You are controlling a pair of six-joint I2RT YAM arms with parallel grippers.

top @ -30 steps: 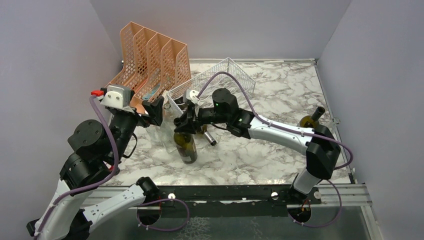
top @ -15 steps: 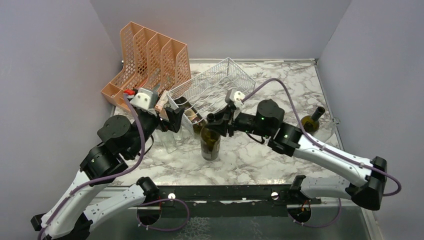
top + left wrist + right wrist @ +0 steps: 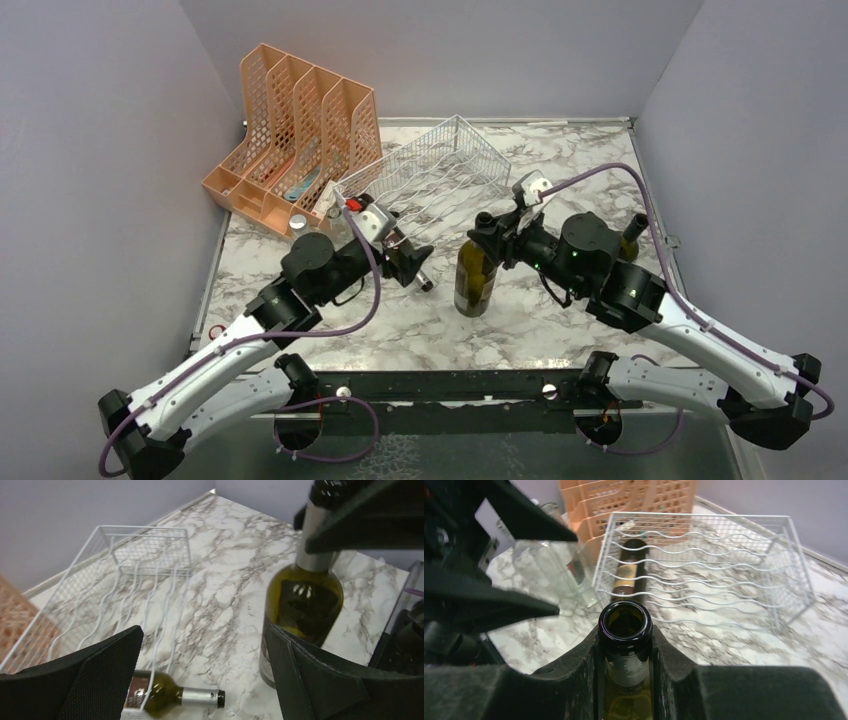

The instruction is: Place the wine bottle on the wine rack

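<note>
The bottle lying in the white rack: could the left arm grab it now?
Not yet: the left gripper is open but well above the lying bottle, whose neck pokes clear of the wine rack, and nothing lies between them.

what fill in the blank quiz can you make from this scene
1. The right claw is shut on the ____ of the upright bottle.
2. The left claw is ____, holding nothing.
3. The rack holds ____ lying bottle.
Missing words: neck; open; one
</note>
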